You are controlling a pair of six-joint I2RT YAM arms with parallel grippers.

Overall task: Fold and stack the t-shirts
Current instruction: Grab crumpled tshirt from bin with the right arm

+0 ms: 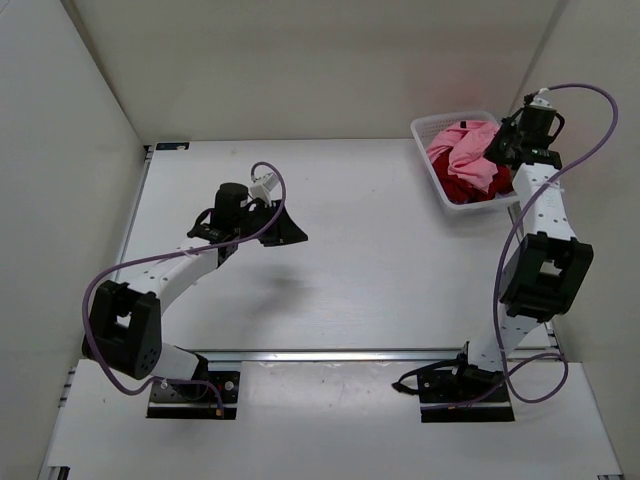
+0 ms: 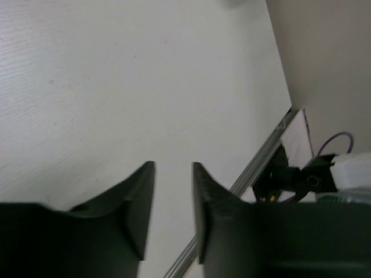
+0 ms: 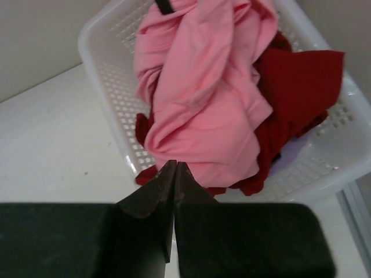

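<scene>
Both empty: left gripper (image 2: 174,165) part-open, right gripper (image 3: 175,164) closed

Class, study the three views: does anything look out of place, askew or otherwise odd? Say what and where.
Nothing is damaged or spilled. The pink shirt and dark red shirt lie crumpled in a heap in the white basket at the table's far right corner, the red one lapping over its rim.

No text, label, brand, number or sign can be read in any of the views.
</scene>
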